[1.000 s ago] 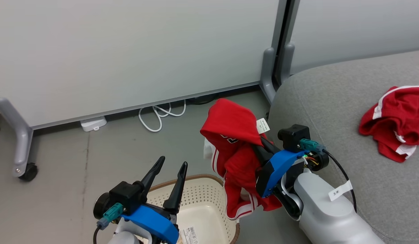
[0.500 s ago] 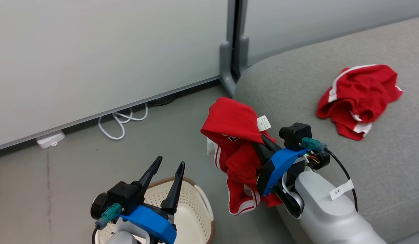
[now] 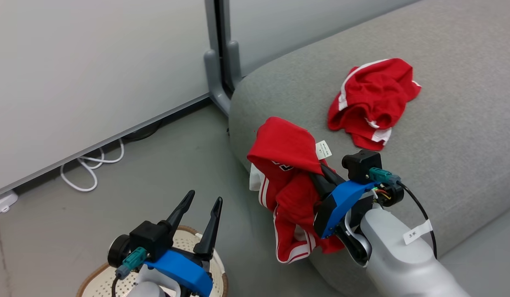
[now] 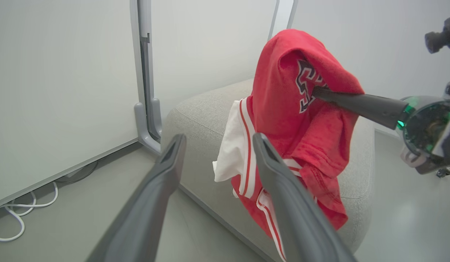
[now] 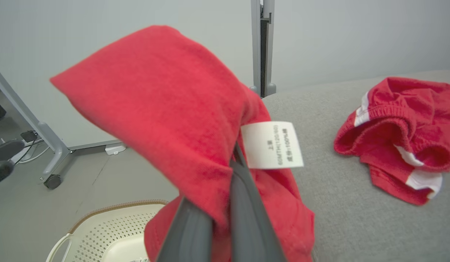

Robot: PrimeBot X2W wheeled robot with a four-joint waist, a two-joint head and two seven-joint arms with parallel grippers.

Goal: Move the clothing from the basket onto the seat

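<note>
Right tool [image 3: 316, 175] pinches a red garment [image 3: 287, 144] that hangs by the seat [image 3: 444, 173] edge; left tool [image 3: 205, 195] stands wide open, empty, near the basket [image 5: 112, 227].

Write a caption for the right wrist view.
Right end effector shut on a red garment; another garment lies on the seat.

The red garment [image 3: 294, 181] drapes over the right gripper [image 3: 316, 175] and buries its fingertips. The basket [image 3: 94, 278] runs off the head view's bottom edge, partly behind the left gripper [image 3: 205, 196]. The garment's lettering [image 4: 305, 86] is half lost in a fold. The print on the white tag [image 3: 323, 149] is too small to read from the head.
</note>
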